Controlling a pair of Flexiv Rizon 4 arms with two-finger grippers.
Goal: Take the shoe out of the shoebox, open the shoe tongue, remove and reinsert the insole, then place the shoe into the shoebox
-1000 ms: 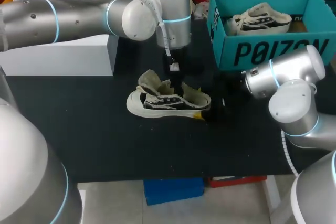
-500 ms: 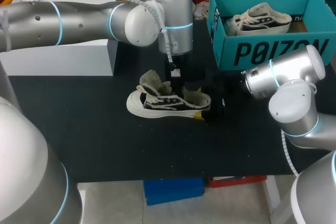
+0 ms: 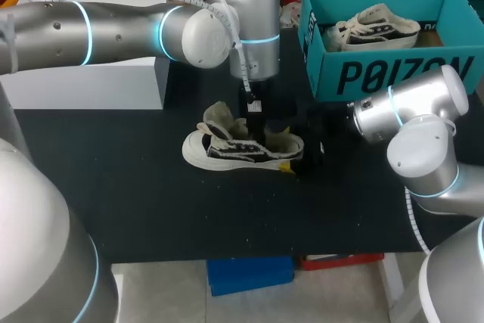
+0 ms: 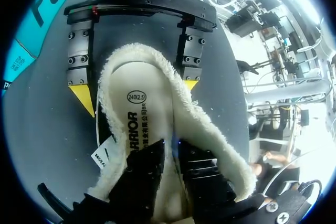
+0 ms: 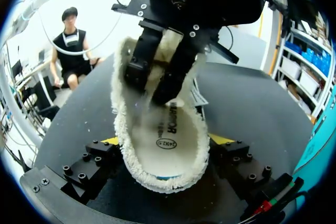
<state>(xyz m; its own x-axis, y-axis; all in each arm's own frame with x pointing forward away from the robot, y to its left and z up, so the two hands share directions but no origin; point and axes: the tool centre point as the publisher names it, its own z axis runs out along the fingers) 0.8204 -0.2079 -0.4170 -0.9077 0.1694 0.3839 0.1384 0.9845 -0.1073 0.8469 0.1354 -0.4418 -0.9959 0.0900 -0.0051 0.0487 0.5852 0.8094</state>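
Right wrist view: right end effector clamps the shoe; left end effector sits inside, grip unclear.

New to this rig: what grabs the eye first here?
The fleece-lined shoe mid-table, with the left gripper down inside its opening and the right gripper clamping its heel. At the table's far right stands a teal shoebox holding a second shoe.

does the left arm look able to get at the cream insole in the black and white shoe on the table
Likely yes: the left gripper sits inside the spread collar of the black and white fleece-lined shoe, at the exposed cream insole.
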